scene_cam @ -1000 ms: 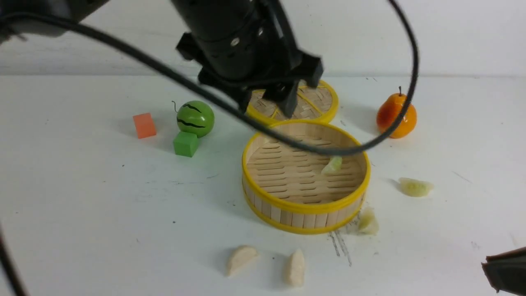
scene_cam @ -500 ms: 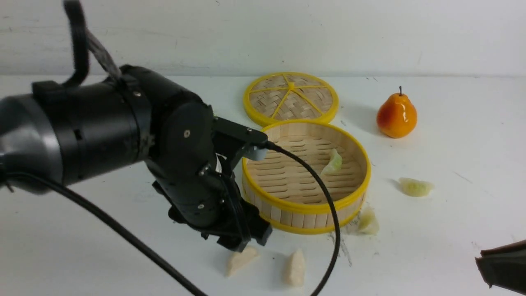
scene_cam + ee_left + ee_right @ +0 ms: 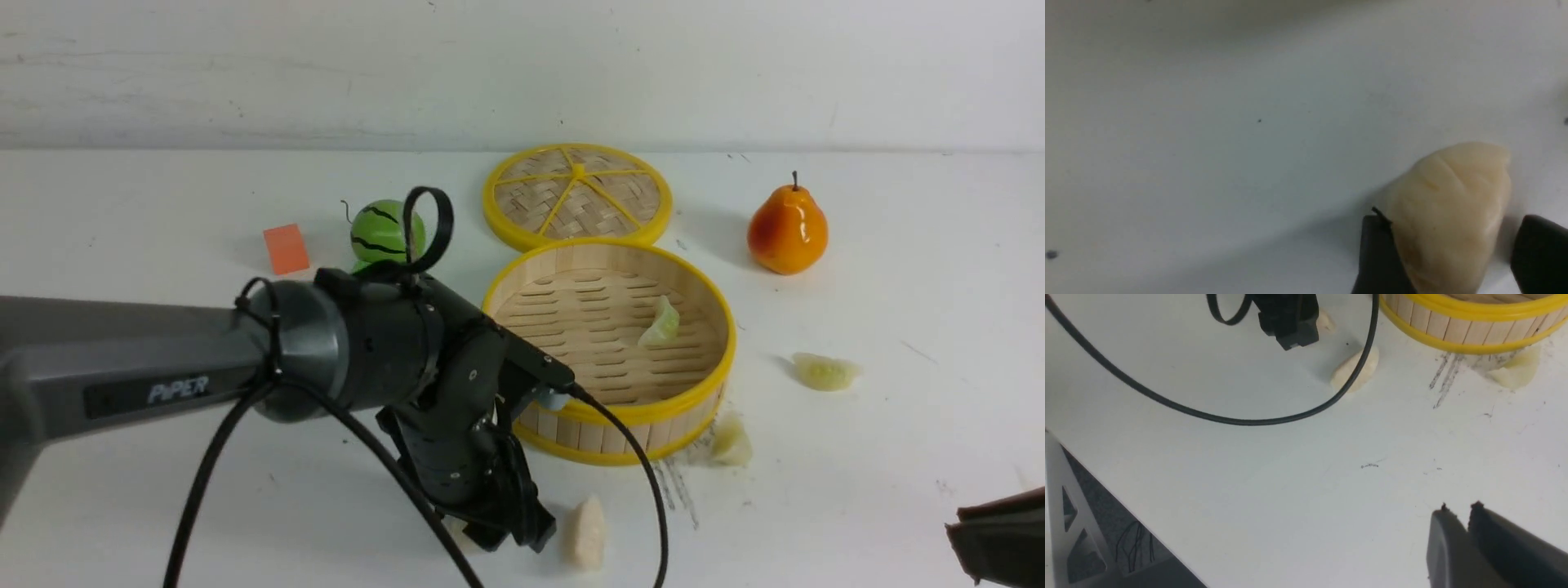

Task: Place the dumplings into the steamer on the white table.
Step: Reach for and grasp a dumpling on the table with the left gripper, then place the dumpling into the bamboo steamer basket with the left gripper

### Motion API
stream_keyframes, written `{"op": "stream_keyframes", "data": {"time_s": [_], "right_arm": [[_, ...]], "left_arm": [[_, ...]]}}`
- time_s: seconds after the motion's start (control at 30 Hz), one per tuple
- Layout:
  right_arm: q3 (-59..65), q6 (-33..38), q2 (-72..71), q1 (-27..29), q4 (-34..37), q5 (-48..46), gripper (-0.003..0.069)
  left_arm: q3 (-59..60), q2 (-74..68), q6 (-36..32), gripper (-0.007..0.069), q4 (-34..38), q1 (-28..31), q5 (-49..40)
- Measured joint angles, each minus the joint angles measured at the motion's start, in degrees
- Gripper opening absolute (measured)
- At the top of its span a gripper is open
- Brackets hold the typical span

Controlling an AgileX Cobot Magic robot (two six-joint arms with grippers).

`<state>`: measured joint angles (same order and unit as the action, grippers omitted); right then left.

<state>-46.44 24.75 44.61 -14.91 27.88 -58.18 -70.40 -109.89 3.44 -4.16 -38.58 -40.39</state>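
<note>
Left end effector point(image 3: 1453, 257) open, straddling cream dumpling point(image 3: 1453, 196) on surface point(image 3: 1208, 122); contact unclear. Front view: arm point(image 3: 163, 367) mostly hides dumpling; wrist view crops fingers point(image 3: 1378, 257).

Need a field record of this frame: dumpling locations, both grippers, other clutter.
loaded: one pale green dumpling, on the slatted floor of the round yellow-rimmed bamboo steamer
on white table: green dumpling at right; green dumpling by steamer wall; loose cream dumpling
left gripper: open, straddling second cream dumpling
right gripper: jaws nearly together, empty
clutter: woven yellow-rimmed lid, orange pear, striped green toy watermelon, orange block
</note>
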Motion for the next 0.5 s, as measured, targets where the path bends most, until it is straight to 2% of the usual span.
{"op": "stream_keyframes", "data": {"time_s": [0.1,0.17,0.37,0.5], "right_arm": [[0.0,0.0,0.0,0.0,0.0,0.0,0.0080],[0.0,0.0,0.0,0.0,0.0,0.0,0.0083],[0.0,0.0,0.0,0.0,-0.1,0.1,0.0086],[0.0,0.0,0.0,0.0,-0.2,0.7,0.0087]], "left_arm": [[0.0,-0.1,0.0,0.0309,0.5,0.0,0.1],[-0.6,0.1,-0.1,0.0220,0.5,0.0,-1.2],[-9.0,4.1,1.2,0.0223,2.5,0.0,-9.2],[-18.6,6.0,2.5,0.0223,3.7,0.0,-9.8]]}}
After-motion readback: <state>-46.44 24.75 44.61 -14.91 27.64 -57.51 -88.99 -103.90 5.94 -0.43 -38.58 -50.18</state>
